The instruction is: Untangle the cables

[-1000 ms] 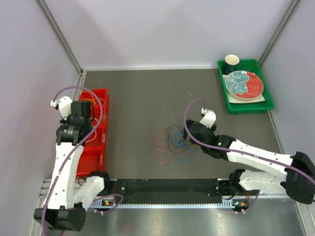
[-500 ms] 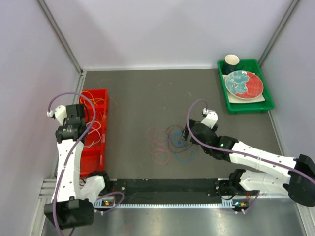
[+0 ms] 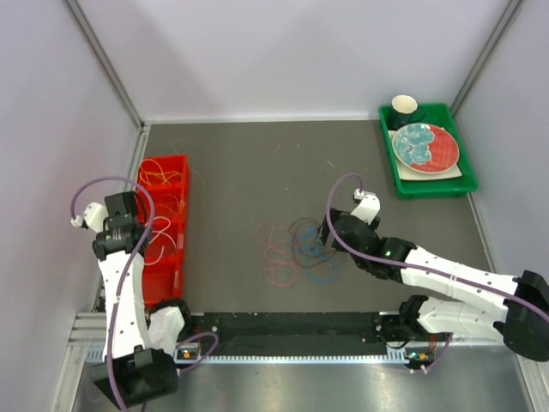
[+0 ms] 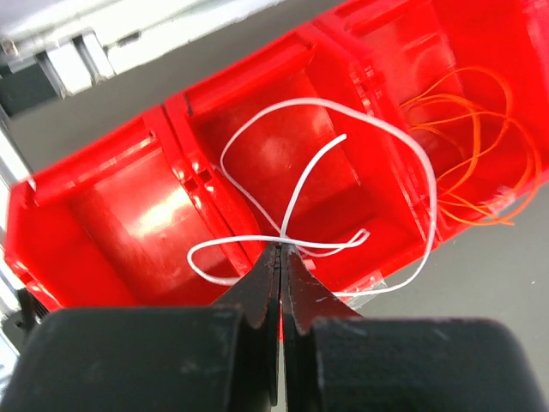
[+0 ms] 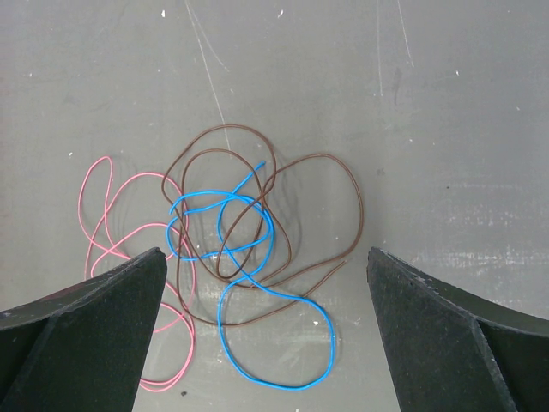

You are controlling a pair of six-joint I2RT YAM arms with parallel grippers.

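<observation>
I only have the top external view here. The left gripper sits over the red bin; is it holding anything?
Observer: Yes, the left wrist view shows the left gripper shut on a thin white wire where its loops cross.
Operator: Over which compartment?
Observer: The middle one of the red plastic bin; a thin orange wire lies in the next compartment.
Operator: And the right gripper?
Observer: Its wrist view shows it wide open, fingers either side of a thin blue wire tangled with a thin brown wire.
</observation>
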